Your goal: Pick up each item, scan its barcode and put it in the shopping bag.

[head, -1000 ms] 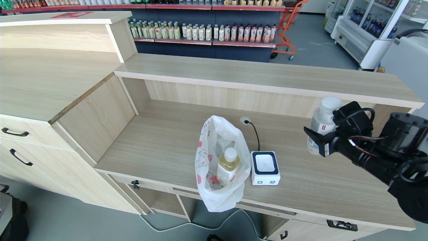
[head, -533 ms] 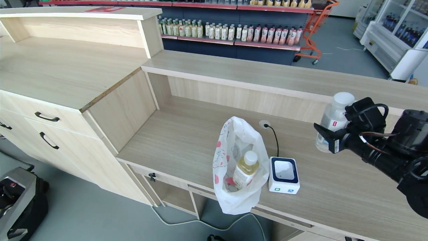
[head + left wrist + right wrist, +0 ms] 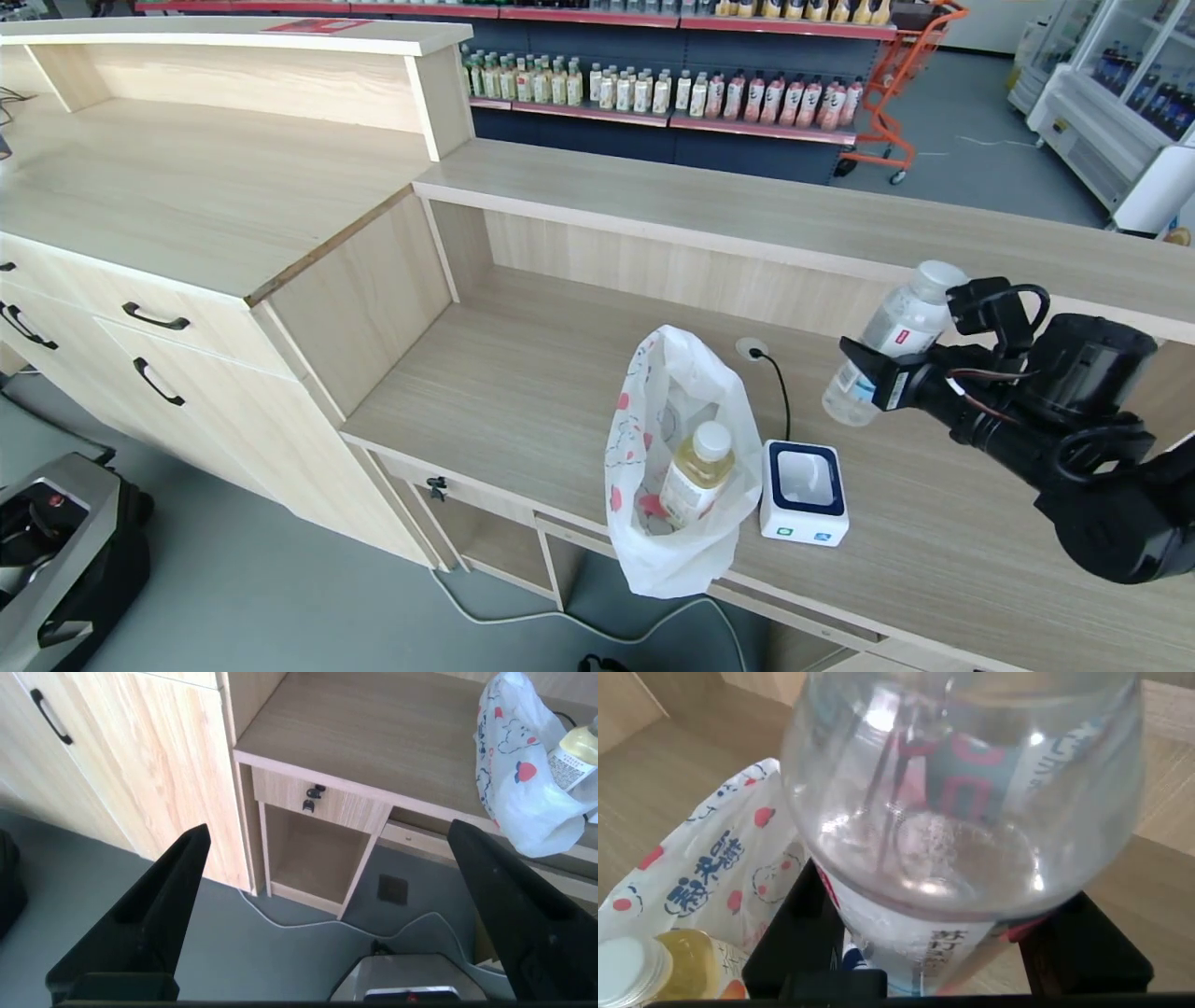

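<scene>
Nearest to us, the left fingers (image 3: pixel 149 919) hung high in front of the desk (image 3: pixel 523 392), over the grey floor. They were spread wide apart with nothing between them. Past them, from that wrist, we saw an open cubby (image 3: pixel 308 854) under the desk's near edge.

At that edge stood the shopping bag (image 3: pixel 653 523), white with red and grey prints. Its bottom sagged over the lip and its mouth was open. Inside it stood a tea bottle (image 3: pixel 695 467) with a white cap, slightly tilted. Just beside the bag, on its right, lay the scanner (image 3: pixel 804 481), a white box with a dark-framed window facing up. A black cable (image 3: pixel 780 397) ran from behind it to a socket farther back in the desk top.

Beyond the scanner and to its right, the right fingers (image 3: pixel 864 369) were clamped on a clear bottle (image 3: pixel 892 331), gripping it low on its body. The bottle was held in the air above the desk, tilted. Its white cap was higher and farther right, and its base pointed down toward the scanner's side. It was not over the bag.

To the left stood a cabinet with black drawer handles (image 3: pixel 154 317). Behind the desk's raised ledge (image 3: pixel 709 210) we saw store shelves (image 3: pixel 653 93) lined with bottles, and an orange cart (image 3: pixel 896 84) beside them.
</scene>
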You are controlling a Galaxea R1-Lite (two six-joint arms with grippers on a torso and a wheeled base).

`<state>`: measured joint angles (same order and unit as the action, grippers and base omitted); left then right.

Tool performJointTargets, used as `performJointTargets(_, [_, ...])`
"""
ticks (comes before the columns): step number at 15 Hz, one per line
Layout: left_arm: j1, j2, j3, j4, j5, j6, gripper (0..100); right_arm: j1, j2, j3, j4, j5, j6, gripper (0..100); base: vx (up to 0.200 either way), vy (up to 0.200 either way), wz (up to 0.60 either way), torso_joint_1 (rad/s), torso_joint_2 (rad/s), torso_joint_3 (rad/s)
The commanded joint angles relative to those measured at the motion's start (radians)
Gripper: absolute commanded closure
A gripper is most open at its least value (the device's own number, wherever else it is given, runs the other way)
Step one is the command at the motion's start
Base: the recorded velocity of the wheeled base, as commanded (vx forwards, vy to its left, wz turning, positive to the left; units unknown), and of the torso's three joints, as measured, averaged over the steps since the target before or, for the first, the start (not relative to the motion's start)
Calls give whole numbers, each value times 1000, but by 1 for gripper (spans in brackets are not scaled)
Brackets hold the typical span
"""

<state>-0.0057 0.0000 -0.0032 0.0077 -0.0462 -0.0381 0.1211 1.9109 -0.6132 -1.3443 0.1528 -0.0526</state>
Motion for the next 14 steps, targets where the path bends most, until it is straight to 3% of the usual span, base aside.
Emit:
performJointTargets(1, [0, 0, 0, 0, 0, 0, 0, 38, 137, -30, -55, 71, 11, 100, 0, 0, 0, 0, 0, 0])
performJointTargets(5, [0, 0, 0, 0, 0, 0, 0, 80, 260, -86, -133, 177, 7, 100, 0, 0, 0, 0, 0, 0])
performJointTargets(14, [0, 0, 0, 0, 0, 0, 0, 81, 386, -191, -148, 200, -1, 100, 0, 0, 0, 0, 0, 0])
